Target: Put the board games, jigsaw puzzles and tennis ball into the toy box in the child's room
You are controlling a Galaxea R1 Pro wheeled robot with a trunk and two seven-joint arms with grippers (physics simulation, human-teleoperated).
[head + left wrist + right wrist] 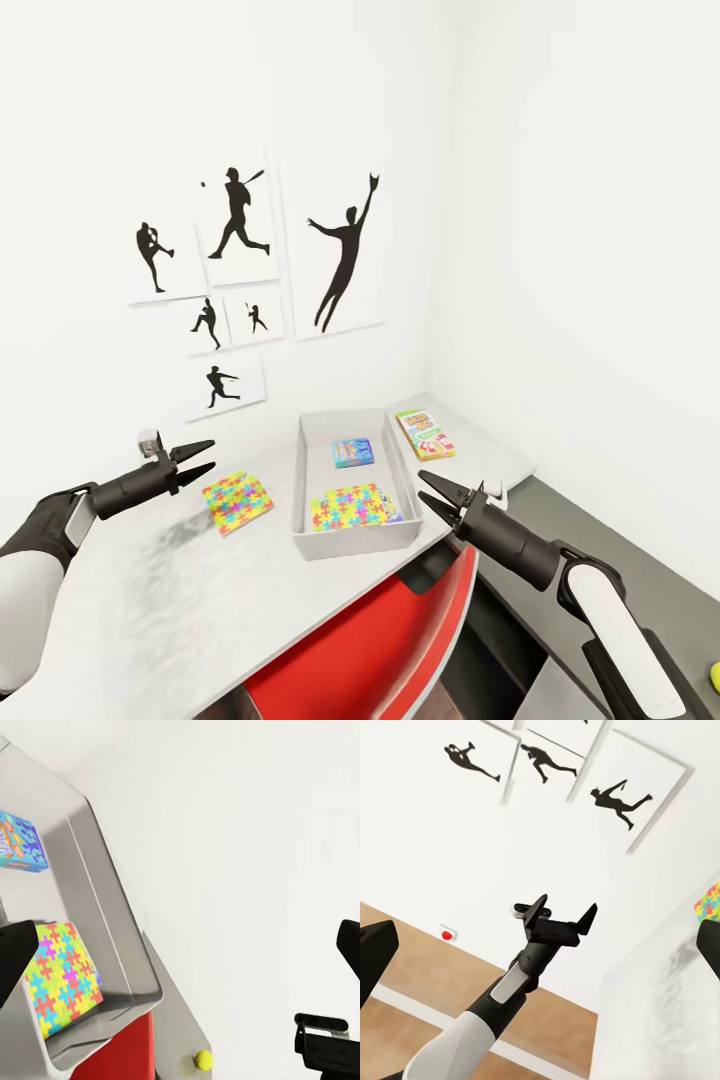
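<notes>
A: The toy box (303,480) is grey. Inside lies a blue board game (353,453) and a jigsaw puzzle (352,506) of yellow, green, blue, pink and orange pieces.

B: A second such mat (238,500) lies on the white bench (150,600). The Skip-Bo box (424,433) is orange-green, the chair (390,640) red, the wall prints (345,250) black silhouettes.
</notes>
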